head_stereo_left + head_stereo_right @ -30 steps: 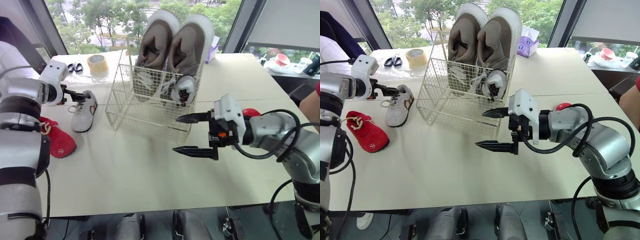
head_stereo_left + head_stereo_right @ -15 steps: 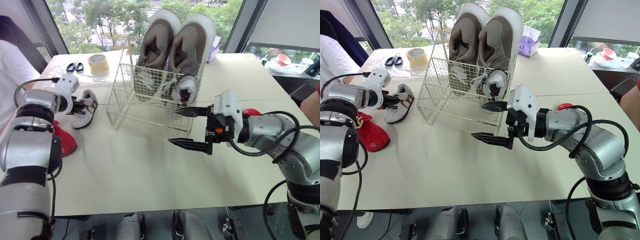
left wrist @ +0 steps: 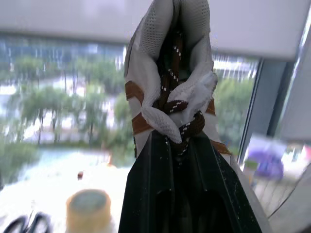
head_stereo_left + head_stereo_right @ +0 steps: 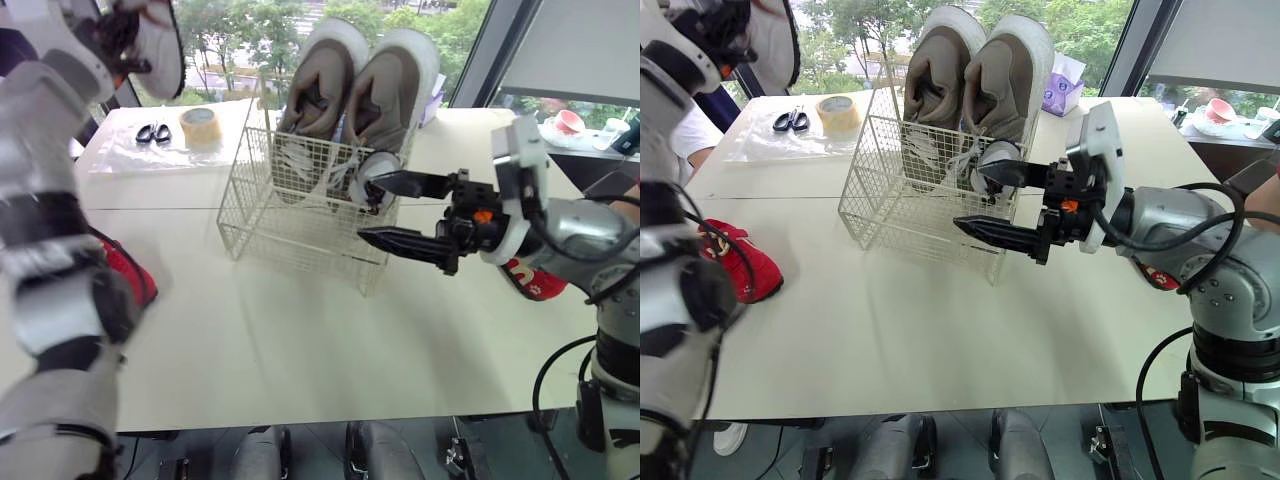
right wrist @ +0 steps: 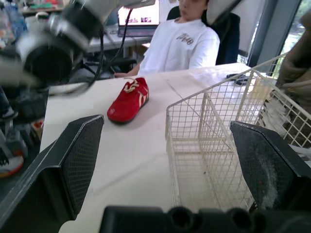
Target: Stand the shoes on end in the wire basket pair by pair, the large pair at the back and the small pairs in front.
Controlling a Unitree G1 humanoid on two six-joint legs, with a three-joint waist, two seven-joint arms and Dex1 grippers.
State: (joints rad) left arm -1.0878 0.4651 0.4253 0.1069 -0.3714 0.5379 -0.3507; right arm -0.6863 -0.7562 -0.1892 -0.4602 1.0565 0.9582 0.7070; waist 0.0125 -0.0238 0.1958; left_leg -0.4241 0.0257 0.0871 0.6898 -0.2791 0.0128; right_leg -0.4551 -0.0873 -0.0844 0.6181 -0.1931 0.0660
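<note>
Window (image 3: pixel 58 121) behind, white shoe (image 3: pixel 170 58) in left gripper (image 3: pixel 171 141)

1. The left arm (image 4: pixel 50 200) is showing silver-grey shells broken by black joint bands.
2. The right arm (image 4: pixel 585 225) is wearing the same brushed silver casing, black cables (image 4: pixel 1143 375) looping around it.
3. A white block-shaped housing (image 4: pixel 515 150) is capping the right wrist, an orange mark (image 4: pixel 483 215) sitting beside it.
4. The right claw (image 4: pixel 368 205) is showing two tapering black fingers with mesh-textured pads (image 5: pixel 85 155).
5. The left claw (image 3: pixel 177 141) is showing black, dust-flecked fingers.
</note>
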